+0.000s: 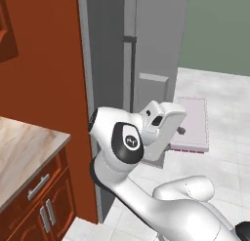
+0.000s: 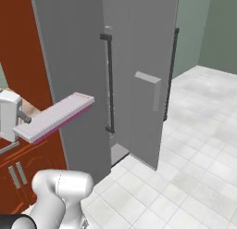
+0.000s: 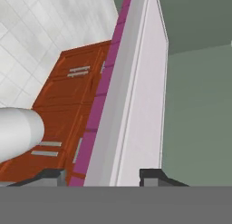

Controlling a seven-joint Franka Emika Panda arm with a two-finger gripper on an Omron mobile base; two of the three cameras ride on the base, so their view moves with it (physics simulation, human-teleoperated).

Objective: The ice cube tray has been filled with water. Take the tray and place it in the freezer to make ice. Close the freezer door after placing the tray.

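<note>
The ice cube tray (image 1: 191,122) is a flat, pale lavender slab with a magenta edge, and it hangs level in the air in front of the freezer (image 2: 69,61). My gripper (image 1: 179,131) is shut on the tray's near end. From the right, the gripper (image 2: 24,117) is at the left edge and the tray (image 2: 58,114) juts out toward the grey cabinet. Along the hand, the tray (image 3: 136,105) runs edge-on between my gripper's (image 3: 102,175) two fingertips. The freezer door (image 2: 143,117) stands ajar, with a grey shelf on its inner face and a narrow gap beside it.
A dark vertical handle (image 2: 109,84) runs down the grey front left of the gap. A red-brown tall panel (image 1: 49,64) and a marble-topped counter (image 1: 24,142) with cabinet doors stand on the left. White tiled floor (image 2: 194,144) spreads to the right before a green wall (image 1: 219,30).
</note>
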